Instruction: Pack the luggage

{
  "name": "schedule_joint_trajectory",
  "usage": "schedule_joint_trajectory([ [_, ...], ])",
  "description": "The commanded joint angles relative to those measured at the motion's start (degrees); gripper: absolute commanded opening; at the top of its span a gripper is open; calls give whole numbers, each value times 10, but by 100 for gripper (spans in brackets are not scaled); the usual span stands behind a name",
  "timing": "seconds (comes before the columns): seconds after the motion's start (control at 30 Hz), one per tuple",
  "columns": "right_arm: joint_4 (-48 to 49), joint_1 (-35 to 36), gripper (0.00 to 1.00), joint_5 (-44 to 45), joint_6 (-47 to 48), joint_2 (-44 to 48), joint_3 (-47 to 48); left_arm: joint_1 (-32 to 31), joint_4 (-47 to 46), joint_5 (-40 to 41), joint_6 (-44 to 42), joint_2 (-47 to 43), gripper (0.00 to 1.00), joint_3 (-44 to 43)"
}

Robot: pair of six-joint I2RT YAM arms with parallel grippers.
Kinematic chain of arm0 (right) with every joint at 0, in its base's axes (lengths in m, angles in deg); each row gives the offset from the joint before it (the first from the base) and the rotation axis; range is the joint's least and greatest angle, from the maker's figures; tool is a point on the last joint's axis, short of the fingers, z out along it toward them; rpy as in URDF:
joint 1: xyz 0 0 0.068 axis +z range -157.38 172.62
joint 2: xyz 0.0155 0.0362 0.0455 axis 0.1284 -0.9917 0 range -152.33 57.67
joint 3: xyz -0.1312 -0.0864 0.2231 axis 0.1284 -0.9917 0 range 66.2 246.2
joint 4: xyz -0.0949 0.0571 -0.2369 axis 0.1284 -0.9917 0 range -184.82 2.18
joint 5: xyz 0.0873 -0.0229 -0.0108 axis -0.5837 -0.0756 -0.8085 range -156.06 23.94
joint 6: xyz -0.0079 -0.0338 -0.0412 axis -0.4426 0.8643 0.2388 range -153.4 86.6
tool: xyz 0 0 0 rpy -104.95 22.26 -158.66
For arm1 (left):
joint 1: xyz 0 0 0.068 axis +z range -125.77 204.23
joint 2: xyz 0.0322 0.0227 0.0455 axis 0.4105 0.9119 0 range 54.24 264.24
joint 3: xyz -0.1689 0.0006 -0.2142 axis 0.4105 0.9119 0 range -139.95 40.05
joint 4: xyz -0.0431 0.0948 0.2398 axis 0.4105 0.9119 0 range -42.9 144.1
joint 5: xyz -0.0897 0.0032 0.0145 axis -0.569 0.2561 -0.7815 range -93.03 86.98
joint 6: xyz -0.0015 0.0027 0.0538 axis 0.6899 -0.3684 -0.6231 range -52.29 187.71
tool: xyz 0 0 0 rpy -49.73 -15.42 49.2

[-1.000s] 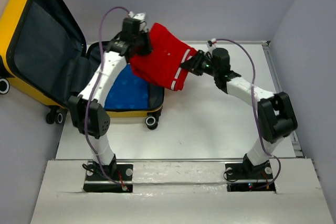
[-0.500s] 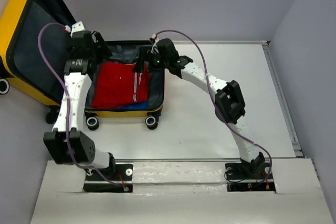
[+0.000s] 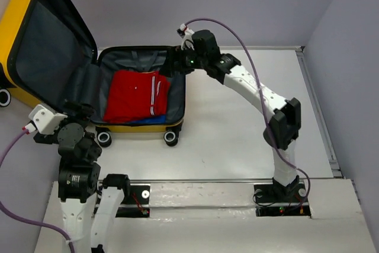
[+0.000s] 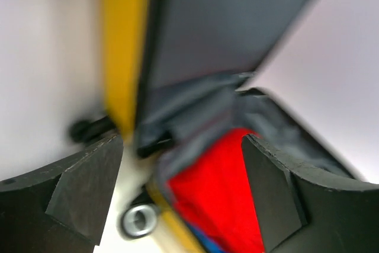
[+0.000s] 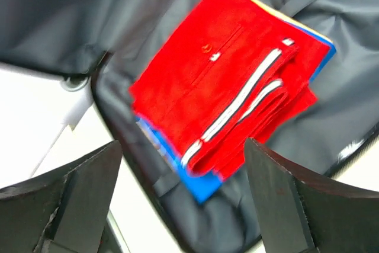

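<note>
On the desk (image 3: 237, 134), luggage (image 3: 139, 127): sat at 10 o'clock, lid up, unzipped.
Red cloth (image 3: 135, 94): lay folded inside the base, on top of blue cloth (image 5: 204, 185).
Left tool (image 4: 183, 189): fingers apart, empty, by the case's 8 o'clock corner.
Right tool (image 5: 180, 199): fingers apart, empty, over the 1 o'clock corner.
Progress: both cloths looked packed; lid not yet closed.

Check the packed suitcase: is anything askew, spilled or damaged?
Nothing serious. The red cloth sits slightly skewed on the blue cloth inside the luggage, so a blue edge peeks out along its near side. Both lie within the lined base. Nothing has spilled, no damage is visible, and the lid stands open.
</note>
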State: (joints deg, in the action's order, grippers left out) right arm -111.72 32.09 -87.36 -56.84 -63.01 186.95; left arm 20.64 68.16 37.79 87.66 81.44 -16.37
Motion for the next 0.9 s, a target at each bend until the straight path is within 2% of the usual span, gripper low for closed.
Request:
schedule_joint_trajectory([
  [0.0, 48, 5, 88, -26, 48, 145, -96, 3, -23, 198, -11, 6, 91, 77],
  [0.07, 58, 5, 88, -24, 51, 168, -158, 3, -50, 219, -18, 38, 85, 76],
  [0.17, 65, 5, 90, 1, 52, 207, -224, 32, -57, 220, -13, 123, 84, 43],
  [0.23, 75, -7, 92, 24, 49, 227, -287, 90, -63, 195, -22, 175, 85, 11],
  [0.33, 84, -14, 94, 58, 45, 223, -340, 137, -62, 159, -16, 230, 84, -17],
  [0.4, 84, -20, 94, 73, 45, 210, -353, 147, -59, 176, -14, 274, 85, -32],
  [0.5, 84, -25, 95, 88, 52, 180, -365, 151, -57, 186, -16, 292, 83, -41],
  [0.6, 83, -25, 93, 114, 47, 147, -366, 151, -88, 193, -45, 293, 75, -39],
  [0.7, 83, -31, 86, 132, 36, 120, -364, 151, -86, 193, -47, 314, 58, -55],
  [0.73, 83, -31, 80, 136, 35, 114, -363, 151, -83, 191, -46, 318, 47, -59],
  [0.77, 80, -31, 77, 135, 35, 100, -360, 151, -86, 186, -44, 321, 40, -62],
  [0.8, 78, -31, 75, 134, 35, 100, -358, 151, -88, 184, -46, 323, 40, -61],
  [0.83, 78, -31, 68, 133, 33, 87, -358, 151, -92, 179, -49, 323, 30, -60],
  [0.87, 78, -31, 60, 126, 32, 81, -356, 151, -95, 175, -51, 324, 23, -58],
])
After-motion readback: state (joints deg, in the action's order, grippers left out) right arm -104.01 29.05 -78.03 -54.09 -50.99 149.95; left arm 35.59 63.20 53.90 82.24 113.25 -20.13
